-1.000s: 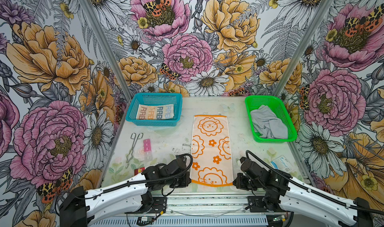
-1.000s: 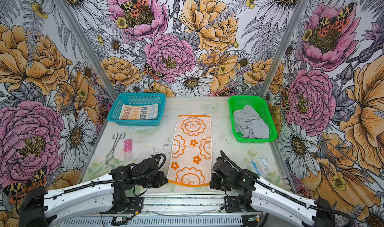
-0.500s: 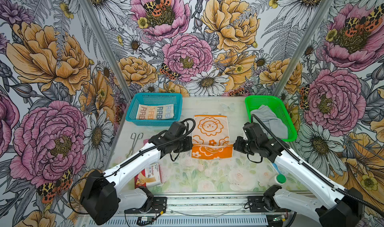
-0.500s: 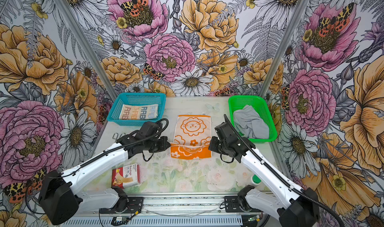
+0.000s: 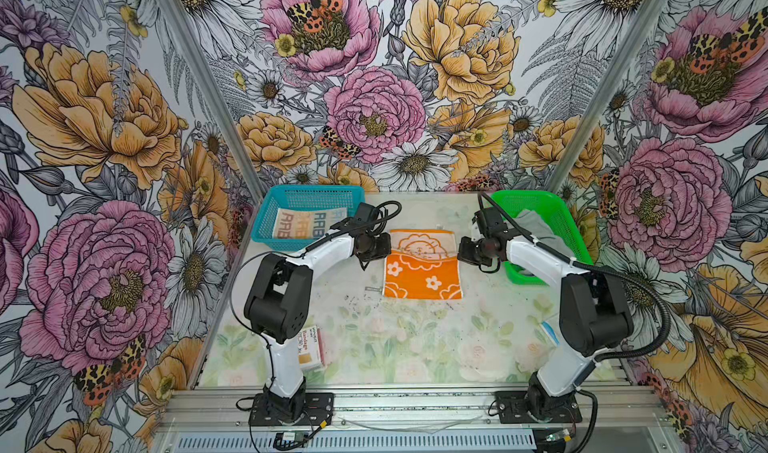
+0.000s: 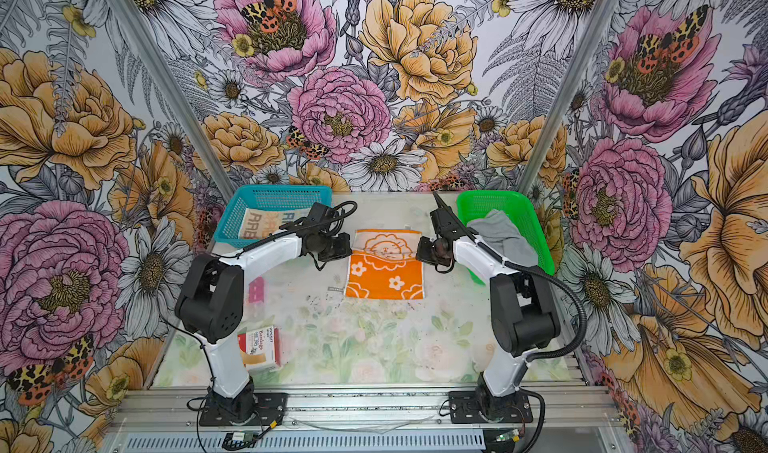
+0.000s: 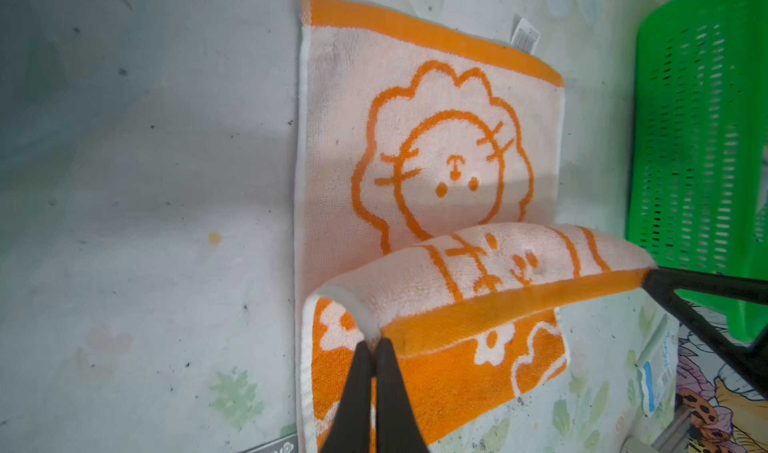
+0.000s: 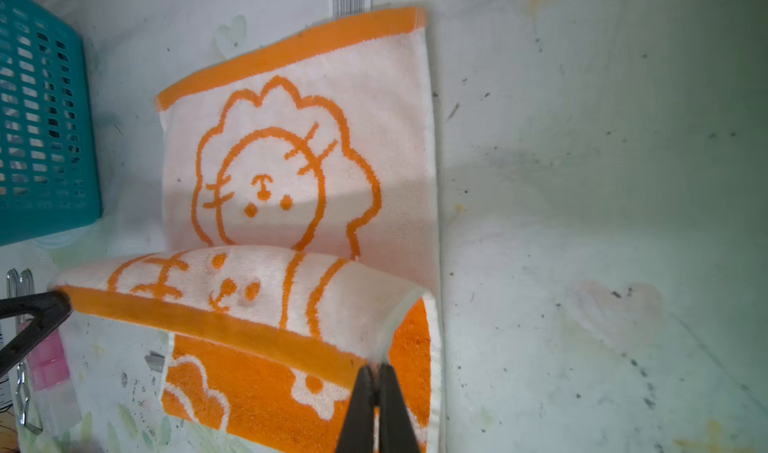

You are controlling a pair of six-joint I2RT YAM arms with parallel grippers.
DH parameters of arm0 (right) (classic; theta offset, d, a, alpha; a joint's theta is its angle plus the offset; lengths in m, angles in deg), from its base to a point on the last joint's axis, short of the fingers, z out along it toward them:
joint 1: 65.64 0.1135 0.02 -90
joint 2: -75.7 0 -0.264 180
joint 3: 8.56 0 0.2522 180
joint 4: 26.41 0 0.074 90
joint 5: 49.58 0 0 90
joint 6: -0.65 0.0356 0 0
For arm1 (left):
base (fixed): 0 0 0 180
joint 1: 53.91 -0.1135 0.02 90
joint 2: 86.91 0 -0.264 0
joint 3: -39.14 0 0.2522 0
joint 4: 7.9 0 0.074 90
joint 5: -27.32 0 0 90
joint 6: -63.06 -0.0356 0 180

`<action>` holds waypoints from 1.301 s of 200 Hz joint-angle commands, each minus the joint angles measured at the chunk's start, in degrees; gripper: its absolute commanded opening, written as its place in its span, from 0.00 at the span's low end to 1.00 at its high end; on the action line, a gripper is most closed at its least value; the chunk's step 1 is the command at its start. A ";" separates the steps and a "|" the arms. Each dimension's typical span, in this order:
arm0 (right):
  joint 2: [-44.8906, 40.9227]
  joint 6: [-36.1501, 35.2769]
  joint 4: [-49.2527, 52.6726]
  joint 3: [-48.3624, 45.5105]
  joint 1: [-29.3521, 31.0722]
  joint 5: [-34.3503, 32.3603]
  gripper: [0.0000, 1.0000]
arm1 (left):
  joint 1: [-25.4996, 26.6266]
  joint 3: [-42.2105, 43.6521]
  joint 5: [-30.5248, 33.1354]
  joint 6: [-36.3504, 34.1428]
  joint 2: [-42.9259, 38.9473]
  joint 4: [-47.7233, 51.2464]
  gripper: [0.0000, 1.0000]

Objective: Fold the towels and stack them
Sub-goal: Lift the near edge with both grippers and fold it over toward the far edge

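**Left wrist view: both near corners of the orange terry towel with white flowers (image 7: 432, 206) are pinched**

Standing next to the rig, here's what I see. The left gripper (image 7: 374, 343) has its thin black jaws squeezed together on one corner of the towel's near hem. The right gripper (image 7: 648, 274) is clamped the same way on the other corner. That hem hangs stretched straight between them, lifted off the rest of the cloth and hovering over the bottom of the lion drawing (image 7: 444, 156). So the towel sits right between the grippers, one at each side edge.

In both top views it lies toward the back middle of the pale floral-print table (image 5: 395, 347). It's between the teal plastic mesh basket (image 5: 316, 190) on the left and the green plastic mesh basket (image 5: 523, 195) on the right, touching neither.

The near half is turned up and over, showing its solid orange side with the flowers. The far half lies flat, lion up, with a white label (image 7: 525, 35) sticking out at the far hem. The towel's length runs front to back, far hem toward the flowered back wall (image 5: 374, 110). The fold runs left to right along the near edge. Doubled like this, the footprint looks roughly square.

The cream towel (image 5: 297, 224) with "RAB" lettering lies flat in the teal basket. The plain grey towel (image 5: 536, 222) sits crumpled in the green one. A red-and-white bandage box (image 6: 259, 347) lies front left, by the left arm's base.
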 commanded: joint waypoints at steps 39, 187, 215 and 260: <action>0.77 -2.03 -4.54 2.33 -0.55 1.90 0.00 | -1.00 -3.68 0.40 -2.90 1.76 -1.04 0.00; 14.10 -3.54 -3.78 15.95 -5.80 6.98 0.00 | -3.16 -19.99 0.10 -4.12 13.35 2.75 0.00; 15.15 -4.22 -3.81 17.15 -5.92 6.14 0.00 | -3.18 -20.64 1.29 -4.30 14.70 2.61 0.00; 17.66 -4.24 -3.75 20.20 -6.33 7.93 0.00 | -3.57 -21.79 1.80 -4.30 15.71 2.70 0.00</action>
